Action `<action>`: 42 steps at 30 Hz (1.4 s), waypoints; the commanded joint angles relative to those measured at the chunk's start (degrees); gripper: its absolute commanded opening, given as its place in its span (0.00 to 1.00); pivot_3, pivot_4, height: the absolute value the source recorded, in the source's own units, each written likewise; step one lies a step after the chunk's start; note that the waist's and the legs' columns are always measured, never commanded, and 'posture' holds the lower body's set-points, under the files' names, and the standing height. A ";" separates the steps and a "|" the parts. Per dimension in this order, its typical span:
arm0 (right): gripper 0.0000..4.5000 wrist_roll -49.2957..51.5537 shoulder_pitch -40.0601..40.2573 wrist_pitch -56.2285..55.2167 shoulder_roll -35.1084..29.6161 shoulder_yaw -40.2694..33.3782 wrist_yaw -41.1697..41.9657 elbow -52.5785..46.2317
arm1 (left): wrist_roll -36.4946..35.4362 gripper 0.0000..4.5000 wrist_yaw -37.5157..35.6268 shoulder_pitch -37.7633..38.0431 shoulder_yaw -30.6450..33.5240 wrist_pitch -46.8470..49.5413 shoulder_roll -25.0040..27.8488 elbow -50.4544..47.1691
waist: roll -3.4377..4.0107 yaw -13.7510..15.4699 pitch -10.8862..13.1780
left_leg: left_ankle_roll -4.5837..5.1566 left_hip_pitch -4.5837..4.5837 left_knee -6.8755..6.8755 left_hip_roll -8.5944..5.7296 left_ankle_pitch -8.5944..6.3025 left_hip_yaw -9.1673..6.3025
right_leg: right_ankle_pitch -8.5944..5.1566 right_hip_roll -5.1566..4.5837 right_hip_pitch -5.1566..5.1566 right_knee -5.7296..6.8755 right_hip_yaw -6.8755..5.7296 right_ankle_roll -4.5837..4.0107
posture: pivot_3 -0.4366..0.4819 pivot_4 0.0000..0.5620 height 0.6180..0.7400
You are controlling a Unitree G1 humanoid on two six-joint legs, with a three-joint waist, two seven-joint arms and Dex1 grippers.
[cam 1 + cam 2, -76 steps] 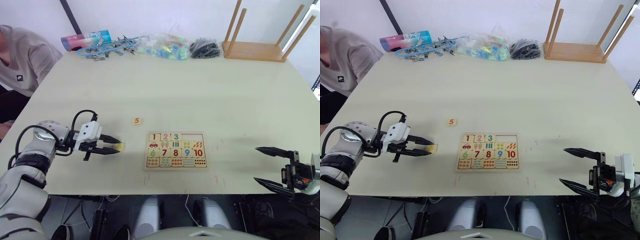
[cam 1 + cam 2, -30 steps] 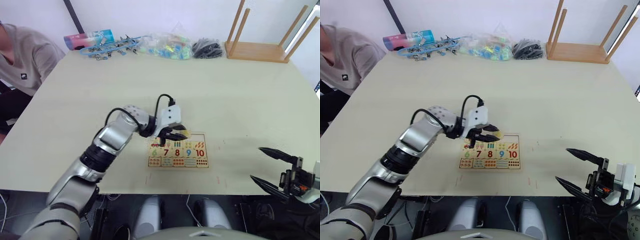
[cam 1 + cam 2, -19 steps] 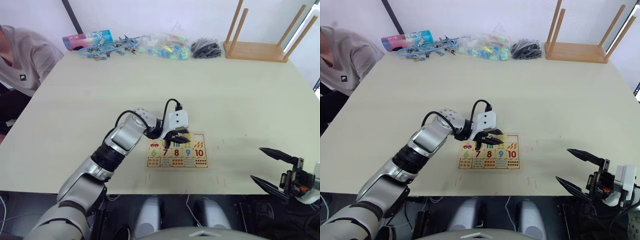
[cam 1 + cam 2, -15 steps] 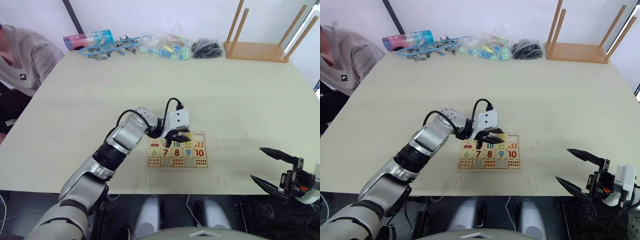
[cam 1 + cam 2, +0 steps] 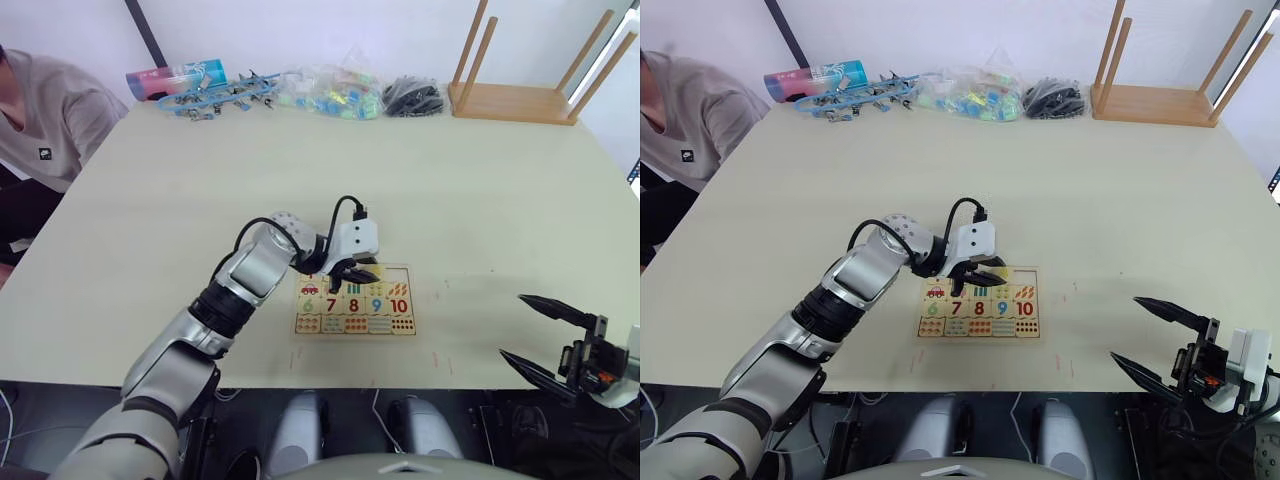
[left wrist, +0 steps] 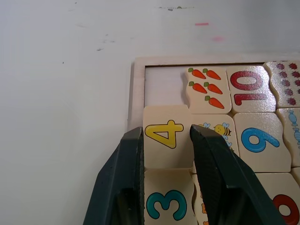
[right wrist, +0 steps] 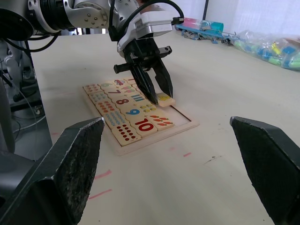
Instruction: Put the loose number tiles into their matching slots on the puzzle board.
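I see the tile with the yellow 4 (image 6: pixel 164 136) between the two black fingers of my left gripper (image 6: pixel 165 154), which close on its two sides. The tile is over the top row of the puzzle board (image 5: pixel 352 299), just beside the tile 3 (image 6: pixel 168 202); whether it already lies flat in its slot I cannot tell, and in the right wrist view it looks a little raised at the board's far edge. Next to it, at the corner of the board, one slot (image 6: pixel 161 90) of bare wood is free, above the carrots picture (image 6: pixel 204 87). On the other side of the carrots are the red 10 (image 6: pixel 247 85) and the blue 9 (image 6: pixel 258 139).

My right gripper (image 5: pixel 1160 340) is well apart from the board, above the table (image 5: pixel 150 200) near its right edge, with its fingers spread wide and nothing between them.

At the table's far edge, far from the board, lie a bag of coloured pieces (image 5: pixel 325 92), a bundle of black cables (image 5: pixel 412 97) and a wooden stand (image 5: pixel 510 100). A person in a grey shirt (image 5: pixel 40 120) sits at the far left corner of the table.
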 commanded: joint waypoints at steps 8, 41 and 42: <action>1.00 0.34 0.11 -1.23 -0.02 -0.75 0.25 -0.94 | 1.40 0.22 -0.23 -1.13 0.84 -2.69 -0.39 -0.03 | 0.00 0.00 0.00 | 0.00 0.00 0.00 0.00 0.00 0.00 | 0.00 0.00 0.00 0.00 0.00 0.00 | 0.48 0.27 0.98; 1.00 -0.46 -0.60 -2.12 0.62 -0.06 0.14 0.08 | -2.96 0.87 -0.56 -6.87 8.40 -6.02 -4.33 10.95 | 0.00 -0.03 0.00 | 0.00 0.00 0.01 0.00 0.00 0.00 | 0.00 0.01 0.00 0.00 -0.01 0.00 | 0.48 0.27 0.98; 1.00 -0.51 -0.56 -2.14 0.70 -0.05 0.13 0.05 | -2.76 0.80 -0.89 -7.07 8.32 -7.20 -4.43 11.93 | 0.00 -0.02 0.00 | 0.00 -0.01 0.01 0.00 0.00 0.00 | 0.00 0.00 0.00 0.00 -0.02 0.00 | 0.48 0.27 0.98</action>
